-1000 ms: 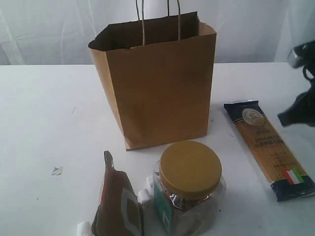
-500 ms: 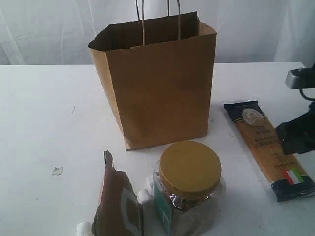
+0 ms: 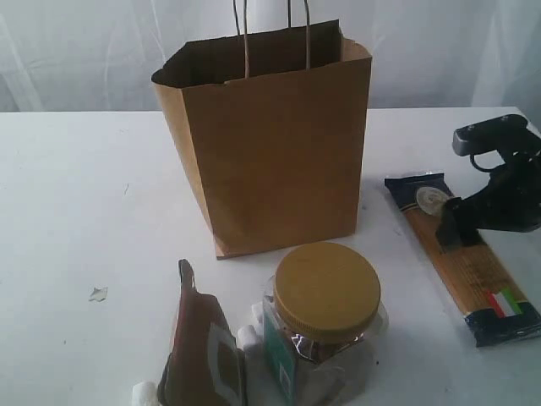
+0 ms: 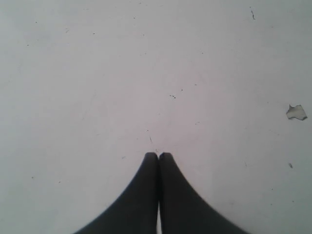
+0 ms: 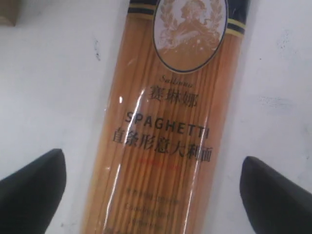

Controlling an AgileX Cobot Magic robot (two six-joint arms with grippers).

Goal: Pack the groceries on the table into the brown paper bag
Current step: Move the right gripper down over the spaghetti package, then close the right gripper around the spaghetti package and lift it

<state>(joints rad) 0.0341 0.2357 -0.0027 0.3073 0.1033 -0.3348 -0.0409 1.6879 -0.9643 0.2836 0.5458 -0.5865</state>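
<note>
**A:** Where is the spaghetti packet [image 3: 473,272] lying?

**B:** It is lying flat on the table [image 3: 76,211], to the right of the paper bag [image 3: 279,161] and apart from it. It is running at a slant, one navy end pointing toward the back and the other, with a small flag on it, toward the front.

**A:** What is the right gripper [image 3: 463,222] doing?

**B:** It is hovering over the back half of the packet with its fingers [image 5: 36,183] spread wide, one on each side of the wrapper. In the wrist view neither finger is touching the packet. They are not touching the table.

**A:** And the left gripper [image 4: 158,158]?

**B:** Its fingers are pressing together with nothing between them. They are pointing at bare tabletop, with a small flake [image 4: 296,112] lying off to one side.

**A:** How is everything else sitting?

**B:** The bag is standing upright with its mouth open and both handles [image 3: 245,38] sticking up. In front of it a jar [image 3: 325,338] is standing with its mustard lid [image 3: 327,290] on. A brown pouch [image 3: 203,347] is sitting just beside the jar, on its left. A few white bits [image 3: 144,393] are lying around the two.
</note>
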